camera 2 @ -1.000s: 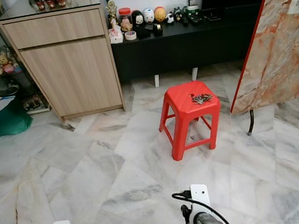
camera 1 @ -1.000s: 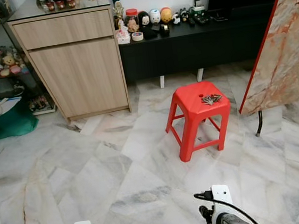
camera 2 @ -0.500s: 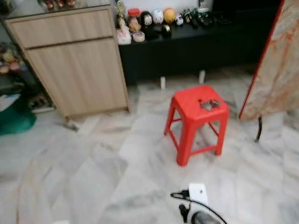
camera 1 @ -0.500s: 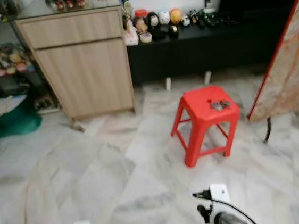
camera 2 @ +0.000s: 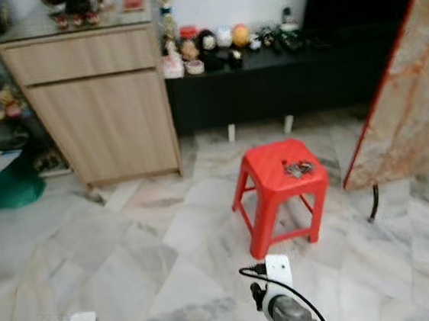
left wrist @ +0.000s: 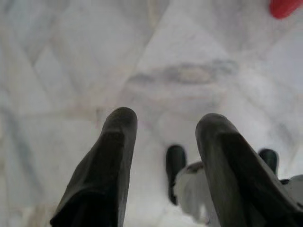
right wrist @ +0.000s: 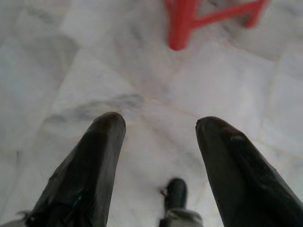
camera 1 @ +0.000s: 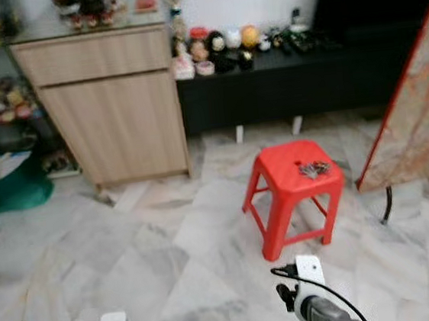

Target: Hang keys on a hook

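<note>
Stool [camera 1: 292,169] nearer since earlier frame; camera advanced. Keys [camera 1: 314,169] at 1 o'clock, ungrasped. Approach step. Both end effectors [left wrist: 163,142] [right wrist: 158,142] apart, empty. You close in, reach next.

A red stool [camera 2: 281,190] stands on the marble floor [camera 2: 134,268]. The keys [camera 2: 299,168] lie on its seat. Behind the stool runs a black cabinet [camera 2: 267,78]; a wooden cupboard [camera 2: 97,104] stands beside that.

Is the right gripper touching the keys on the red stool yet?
Apart. In the left eye view the keys lie on the red stool, while the right gripper, fingers open, hangs low over bare floor short of it.
</note>
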Robot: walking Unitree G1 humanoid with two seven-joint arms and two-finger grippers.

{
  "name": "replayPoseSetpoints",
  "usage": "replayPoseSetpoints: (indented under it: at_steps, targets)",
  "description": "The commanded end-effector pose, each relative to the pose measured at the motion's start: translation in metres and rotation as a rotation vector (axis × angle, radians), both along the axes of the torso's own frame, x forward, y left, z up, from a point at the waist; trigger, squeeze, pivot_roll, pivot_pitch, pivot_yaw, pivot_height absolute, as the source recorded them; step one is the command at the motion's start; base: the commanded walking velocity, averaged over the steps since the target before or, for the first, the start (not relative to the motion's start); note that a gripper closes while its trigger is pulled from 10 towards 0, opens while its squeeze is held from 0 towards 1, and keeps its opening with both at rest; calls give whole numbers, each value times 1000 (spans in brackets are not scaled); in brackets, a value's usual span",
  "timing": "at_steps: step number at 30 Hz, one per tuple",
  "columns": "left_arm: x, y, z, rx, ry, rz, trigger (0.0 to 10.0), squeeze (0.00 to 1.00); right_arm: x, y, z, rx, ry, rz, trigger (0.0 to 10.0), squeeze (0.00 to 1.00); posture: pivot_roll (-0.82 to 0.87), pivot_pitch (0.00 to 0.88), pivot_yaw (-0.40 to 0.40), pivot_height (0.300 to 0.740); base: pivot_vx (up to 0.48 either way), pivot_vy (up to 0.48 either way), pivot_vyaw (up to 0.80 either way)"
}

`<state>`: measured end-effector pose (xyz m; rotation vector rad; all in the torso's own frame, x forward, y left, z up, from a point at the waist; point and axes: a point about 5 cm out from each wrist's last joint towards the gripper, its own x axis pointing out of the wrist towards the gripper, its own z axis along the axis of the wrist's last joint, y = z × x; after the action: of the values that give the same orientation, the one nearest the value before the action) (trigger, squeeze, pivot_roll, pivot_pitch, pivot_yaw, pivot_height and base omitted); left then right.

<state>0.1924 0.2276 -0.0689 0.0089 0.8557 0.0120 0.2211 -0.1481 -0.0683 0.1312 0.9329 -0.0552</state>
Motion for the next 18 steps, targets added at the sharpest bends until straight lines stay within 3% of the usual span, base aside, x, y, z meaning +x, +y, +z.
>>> replayPoseSetpoints:
  at_steps: [1, 9, 18]
  targets:
    - [-3, 9, 0, 18, 22, 16, 10000, 0, 11, 8, 6, 16, -28, 3, 10000, 0, 104, 0, -17, 740, 300, 0, 0]
    - [6, 13, 5, 30, 8, 39, 10000, 0, 18, 13, 11, 25, -42, 15, 10000, 0, 124, 0, -22, 740, 300, 0, 0]
    - [6, 14, 5, 33, 23, 49, 10000, 0, 20, 13, 12, 24, -46, 7, 10000, 0, 118, 0, -15, 740, 300, 0, 0]
